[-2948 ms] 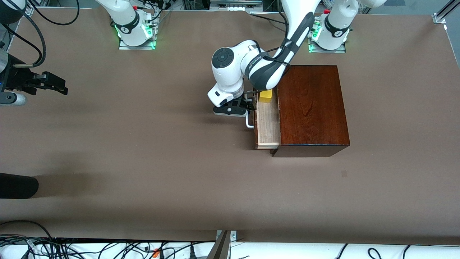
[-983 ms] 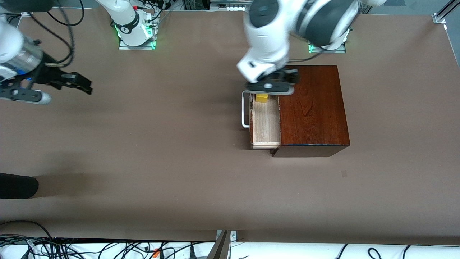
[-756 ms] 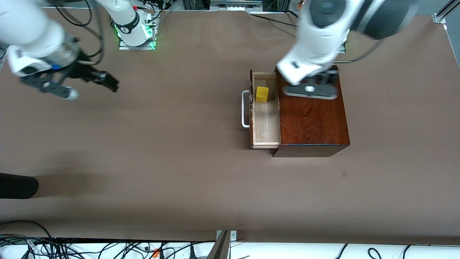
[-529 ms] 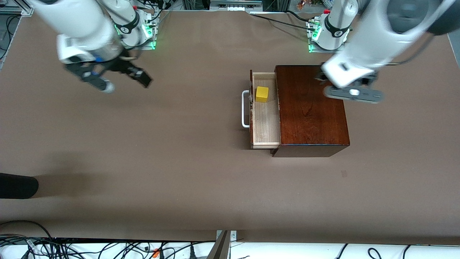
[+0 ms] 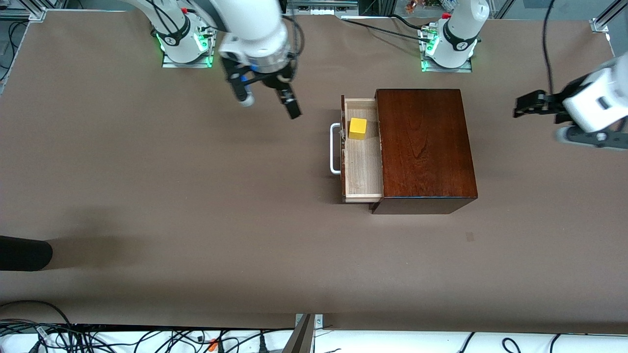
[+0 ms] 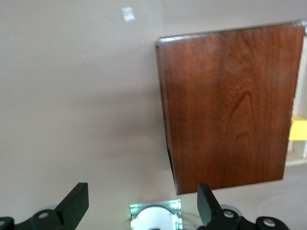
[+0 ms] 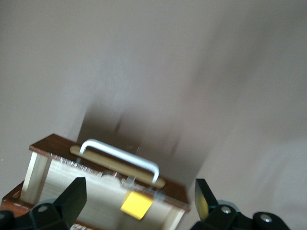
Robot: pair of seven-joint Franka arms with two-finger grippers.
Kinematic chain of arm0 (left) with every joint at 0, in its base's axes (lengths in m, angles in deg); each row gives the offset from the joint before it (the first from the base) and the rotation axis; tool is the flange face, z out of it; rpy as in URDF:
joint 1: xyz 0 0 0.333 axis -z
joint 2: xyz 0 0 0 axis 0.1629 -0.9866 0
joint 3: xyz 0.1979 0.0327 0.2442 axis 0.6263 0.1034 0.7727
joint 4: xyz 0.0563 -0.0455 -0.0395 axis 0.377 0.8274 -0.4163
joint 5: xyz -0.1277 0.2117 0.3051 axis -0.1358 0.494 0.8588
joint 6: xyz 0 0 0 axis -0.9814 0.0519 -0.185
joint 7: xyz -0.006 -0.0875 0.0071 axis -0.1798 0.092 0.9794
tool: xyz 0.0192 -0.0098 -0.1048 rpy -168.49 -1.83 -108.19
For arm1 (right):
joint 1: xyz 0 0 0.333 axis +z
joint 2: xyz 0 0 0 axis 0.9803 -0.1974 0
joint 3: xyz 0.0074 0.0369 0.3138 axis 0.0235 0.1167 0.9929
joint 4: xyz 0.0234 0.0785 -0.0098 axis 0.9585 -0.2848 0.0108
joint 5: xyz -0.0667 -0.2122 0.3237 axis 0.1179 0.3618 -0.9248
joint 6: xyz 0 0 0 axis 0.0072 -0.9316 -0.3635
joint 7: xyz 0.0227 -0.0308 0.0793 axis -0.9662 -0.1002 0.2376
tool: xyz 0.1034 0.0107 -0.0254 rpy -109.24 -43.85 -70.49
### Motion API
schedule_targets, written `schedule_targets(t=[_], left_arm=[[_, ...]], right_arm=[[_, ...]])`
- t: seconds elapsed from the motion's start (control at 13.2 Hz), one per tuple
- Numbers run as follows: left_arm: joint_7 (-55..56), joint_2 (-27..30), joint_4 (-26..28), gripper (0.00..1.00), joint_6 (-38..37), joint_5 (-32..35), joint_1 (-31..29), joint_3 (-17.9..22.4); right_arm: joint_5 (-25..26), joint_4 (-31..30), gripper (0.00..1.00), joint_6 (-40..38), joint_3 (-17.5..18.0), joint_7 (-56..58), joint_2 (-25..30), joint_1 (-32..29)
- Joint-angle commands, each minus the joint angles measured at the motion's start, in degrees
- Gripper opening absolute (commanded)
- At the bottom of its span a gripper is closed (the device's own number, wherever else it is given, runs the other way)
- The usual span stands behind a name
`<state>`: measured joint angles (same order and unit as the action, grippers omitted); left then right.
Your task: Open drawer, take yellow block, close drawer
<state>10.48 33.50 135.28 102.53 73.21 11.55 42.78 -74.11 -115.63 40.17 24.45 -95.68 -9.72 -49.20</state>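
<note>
- The dark wooden box (image 5: 424, 147) is being taken as the landmark; it is resting on the brown counter (image 5: 196, 220), toward the left arm's end.
- The drawer (image 5: 363, 166) is being shown pulled partly out of the box on the side facing the right arm's end of the counter, and its white handle (image 5: 335, 149) is projecting from its dark front.
- The yellow block (image 5: 357, 128) is being shown lying in the drawer tray, in the part of the tray farther from the front camera, just behind the drawer front and untouched by either gripper.
- The right gripper (image 5: 267, 98) is being held in the air over bare counter, near the drawer front and apart from the handle; its fingers (image 5: 293, 107) are being shown spread apart and empty.
- The left gripper (image 5: 527, 105) is being held over bare counter, well apart from the box on the side away from the drawer; its fingers (image 6: 76, 203) are being shown spread apart and empty in the left wrist view.
</note>
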Motion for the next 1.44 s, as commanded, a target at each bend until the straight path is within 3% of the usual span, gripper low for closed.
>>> schedule_targets(t=[0.0,0.23,0.38,0.68,1.36], left_arm=[[-0.07,10.72,14.36,1.00,10.48,-0.59,-0.42,0.05],[0.36,10.83,16.16,1.00,13.04,-0.86,-1.13,-0.04],[0.37,11.79,17.21,1.00,13.67,-0.42,-1.56,-0.04],[2.30,10.84,15.99,1.00,15.78,4.93,-1.22,-1.88],[2.39,9.95,14.84,1.00,16.58,4.33,-1.04,-2.06]], right_arm=[[3.96,10.57,1.00,0.44,-0.62,-14.45,-9.60,5.36],[8.63,22.18,1.00,0.44,-0.80,-30.37,-20.06,11.08],[9.42,25.54,1.00,1.92,-0.97,-36.45,-24.38,13.20],[10.66,25.46,1.00,6.59,-3.96,-41.40,-27.91,17.07],[10.66,22.92,1.00,6.59,-3.96,-41.31,-31.43,18.75]])
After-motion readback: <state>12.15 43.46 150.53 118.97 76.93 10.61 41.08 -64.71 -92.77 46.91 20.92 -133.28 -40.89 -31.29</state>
